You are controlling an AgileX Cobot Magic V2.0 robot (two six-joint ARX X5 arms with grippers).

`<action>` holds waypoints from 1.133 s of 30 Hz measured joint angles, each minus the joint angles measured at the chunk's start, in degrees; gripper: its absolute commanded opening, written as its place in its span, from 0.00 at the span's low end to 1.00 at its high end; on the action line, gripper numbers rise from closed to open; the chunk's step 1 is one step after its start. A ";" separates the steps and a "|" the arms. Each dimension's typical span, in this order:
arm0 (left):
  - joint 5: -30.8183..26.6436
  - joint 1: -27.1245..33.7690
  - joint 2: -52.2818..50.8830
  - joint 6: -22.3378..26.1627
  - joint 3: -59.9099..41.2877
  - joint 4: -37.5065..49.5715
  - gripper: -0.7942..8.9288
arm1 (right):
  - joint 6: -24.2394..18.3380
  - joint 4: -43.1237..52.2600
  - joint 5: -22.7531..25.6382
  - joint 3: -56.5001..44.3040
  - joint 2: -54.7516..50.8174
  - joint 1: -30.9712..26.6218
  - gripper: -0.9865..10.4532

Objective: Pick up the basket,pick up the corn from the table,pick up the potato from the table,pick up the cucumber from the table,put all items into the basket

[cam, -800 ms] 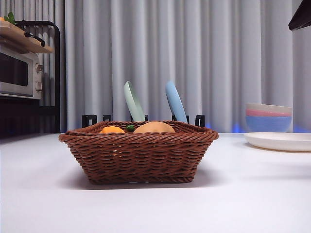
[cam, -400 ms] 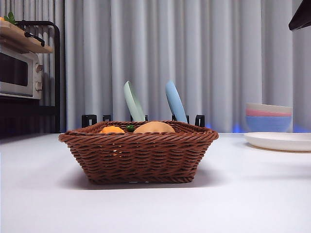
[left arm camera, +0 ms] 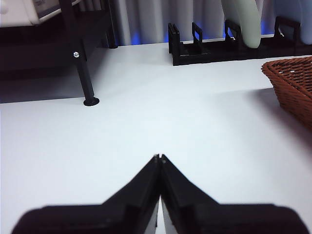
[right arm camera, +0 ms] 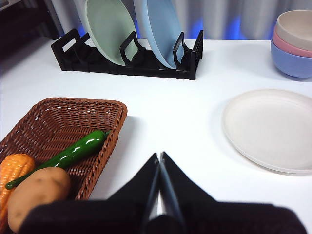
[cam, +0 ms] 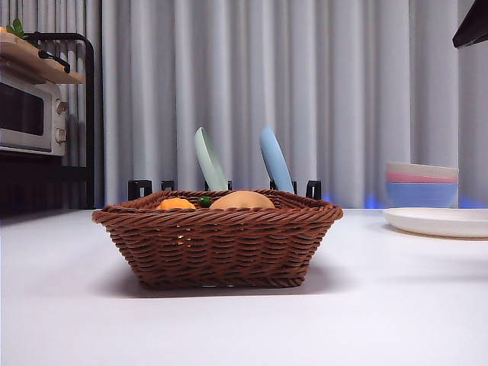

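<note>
The brown wicker basket (cam: 217, 240) stands on the white table (cam: 244, 328) in the middle of the front view. Inside it lie the orange corn (right arm camera: 12, 170), the tan potato (right arm camera: 38, 191) and the green cucumber (right arm camera: 68, 154); their tops peek over the rim as the corn (cam: 176, 203), the potato (cam: 242, 200) and the cucumber (cam: 204, 201). My right gripper (right arm camera: 159, 156) is shut and empty, raised above the table beside the basket (right arm camera: 73, 126). Shut with nothing in it, my left gripper (left arm camera: 159, 157) hangs over bare table, the basket's corner (left arm camera: 292, 83) off to one side.
A black rack (right arm camera: 131, 61) holds a green plate (cam: 209, 160) and a blue plate (cam: 274, 160) behind the basket. A white plate (right arm camera: 273, 127) and stacked bowls (cam: 421, 183) sit to the right. A microwave on a black shelf (cam: 30, 114) stands far left.
</note>
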 measured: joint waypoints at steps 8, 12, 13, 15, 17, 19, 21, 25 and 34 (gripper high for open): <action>0.00 0.00 0.00 0.00 0.00 0.00 0.08 | -0.02 -0.39 0.00 0.00 -0.02 0.02 0.07; 0.00 0.00 0.00 0.00 0.00 0.00 0.08 | -2.78 -1.38 1.55 -0.17 -2.95 -1.05 0.07; 0.00 0.00 0.00 0.00 0.00 0.00 0.08 | -3.78 -0.70 1.60 -0.61 -4.55 -1.92 0.07; 0.00 0.00 0.00 0.00 0.00 0.00 0.08 | -5.29 2.23 1.16 -2.67 -7.85 -3.87 0.07; 0.02 0.00 0.00 0.00 0.00 0.00 0.08 | -6.54 6.25 -0.13 -7.02 -12.15 -6.25 0.07; 0.02 0.00 0.00 0.00 0.00 0.00 0.08 | -7.17 9.42 -1.51 -12.50 -16.50 -8.52 0.07; 0.02 0.00 0.00 0.00 0.00 -0.02 0.08 | -7.48 11.82 -1.92 -17.97 -19.61 -10.29 0.07; 0.02 0.00 0.00 0.00 0.00 0.00 0.08 | -7.54 11.76 -1.92 -28.28 -25.11 -12.61 0.07; 0.02 0.00 0.00 0.00 0.00 0.00 0.08 | -5.55 11.76 -1.95 -36.46 -35.63 -12.81 0.07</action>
